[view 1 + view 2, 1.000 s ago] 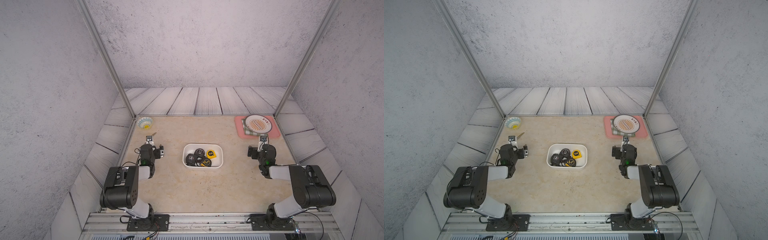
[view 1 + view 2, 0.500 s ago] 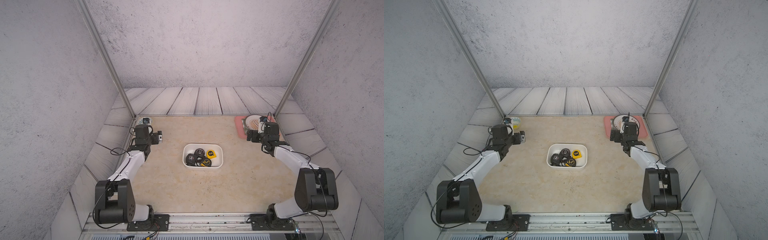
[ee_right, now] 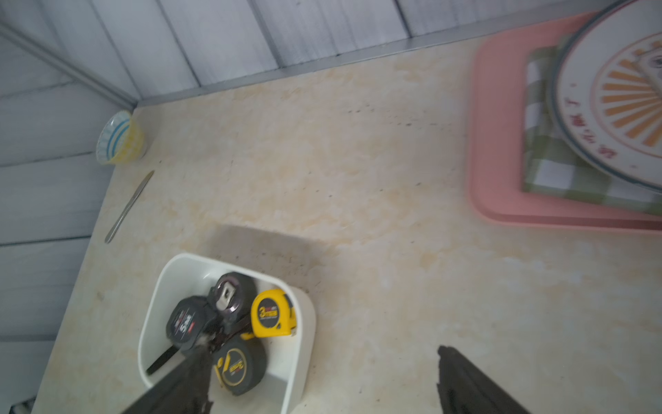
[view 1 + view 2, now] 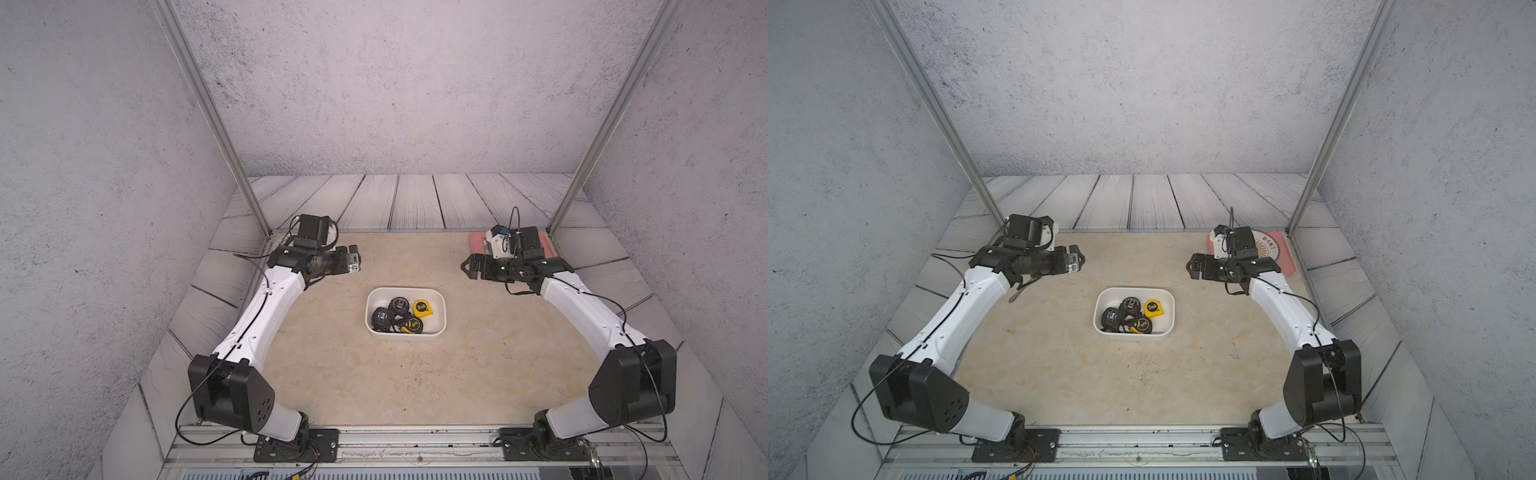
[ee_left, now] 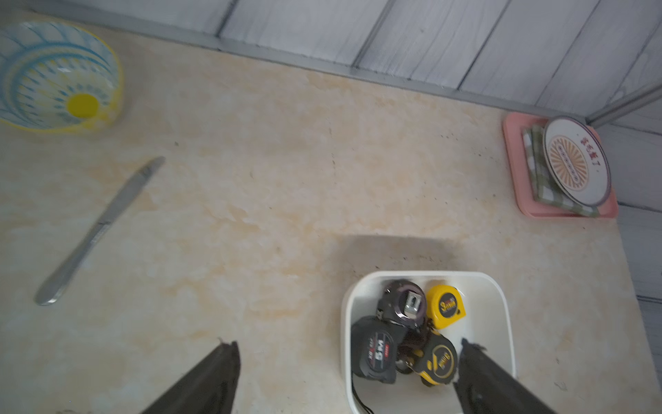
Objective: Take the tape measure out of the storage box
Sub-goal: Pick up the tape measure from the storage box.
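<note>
- box (image 4: 405, 289) sits mid-table (image 4: 332, 353), 4 tapes inside, none out yet
- 3 dark tapes (image 5: 374, 349) are bunched together w/ straps (image 3: 161, 358) tangled among them
- yellow tape (image 5: 446, 304) lies flat just beside that bunch, in the far part of the box on the R arm's side, w/ bare box floor on its outer side
- L gripper (image 4: 355, 262): fingers (image 5: 215, 380) spread wide, nothing between them. It's up in the air, well apart from the box
- R gripper (image 4: 467, 267): same deal, fingers (image 3: 462, 380) wide apart and empty, hanging near the pink tray (image 4: 546, 247)
- so imo the step in hand is the reach-in, and it's barely begun
- how I'd do it: go for the yellow tape w/ the R arm. It's on that side and looks clear of the straps, tho I can't be 100% sure from these views
- come straight down from above, one finger into the bare floor on its outer side, the other into the gap next to the dark tapes
- line up first, then drop. Don't sweep in sideways or a finger prob clips the rim
- the box looks like light plastic, so it may slide or tip if snagged. The L gripper could steady the rim if needed
- close on the case edges, lift slow, and watch for a strap or a neighbour coming along
</note>
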Available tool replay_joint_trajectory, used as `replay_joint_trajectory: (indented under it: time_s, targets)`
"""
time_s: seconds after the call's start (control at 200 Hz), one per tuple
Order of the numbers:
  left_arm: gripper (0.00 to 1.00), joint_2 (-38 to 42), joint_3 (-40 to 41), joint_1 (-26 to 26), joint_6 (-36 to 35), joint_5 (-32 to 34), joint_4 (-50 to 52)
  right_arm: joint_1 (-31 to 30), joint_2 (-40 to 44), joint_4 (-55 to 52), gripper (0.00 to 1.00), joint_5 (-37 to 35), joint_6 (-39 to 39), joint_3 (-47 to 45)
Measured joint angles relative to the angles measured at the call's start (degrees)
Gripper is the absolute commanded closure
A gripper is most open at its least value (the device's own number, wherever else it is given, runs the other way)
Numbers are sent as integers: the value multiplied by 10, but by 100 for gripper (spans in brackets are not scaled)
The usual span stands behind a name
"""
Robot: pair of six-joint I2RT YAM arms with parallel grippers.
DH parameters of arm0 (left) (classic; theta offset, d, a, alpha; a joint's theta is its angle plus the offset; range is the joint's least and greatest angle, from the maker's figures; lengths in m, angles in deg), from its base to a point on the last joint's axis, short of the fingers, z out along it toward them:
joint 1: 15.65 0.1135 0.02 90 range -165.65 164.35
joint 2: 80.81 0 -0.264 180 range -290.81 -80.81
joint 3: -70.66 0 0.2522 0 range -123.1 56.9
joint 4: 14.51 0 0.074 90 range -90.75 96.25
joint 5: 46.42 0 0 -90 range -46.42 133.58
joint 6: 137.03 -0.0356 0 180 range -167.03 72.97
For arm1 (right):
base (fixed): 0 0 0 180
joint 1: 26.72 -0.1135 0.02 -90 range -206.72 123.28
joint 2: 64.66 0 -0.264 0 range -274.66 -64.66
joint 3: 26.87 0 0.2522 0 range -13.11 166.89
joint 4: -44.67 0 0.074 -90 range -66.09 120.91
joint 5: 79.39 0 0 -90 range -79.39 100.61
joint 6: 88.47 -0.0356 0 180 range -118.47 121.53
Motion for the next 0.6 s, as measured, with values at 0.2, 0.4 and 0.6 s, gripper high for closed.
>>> replay_joint_trajectory:
  time_s: [0.2, 0.4, 0.6]
  targets:
    - [2, -66, -37, -31, 43, -25, 68, -21, -2, -57, 1, -4, -9, 36]
    - [2, -129, -120, -94, 40, -18, 121, -41, -15, -124, 1, -94, -7, 68]
    - [1, -191, -189, -156, 24, 9, 172, -78, -16, -184, 1, -267, -13, 119]
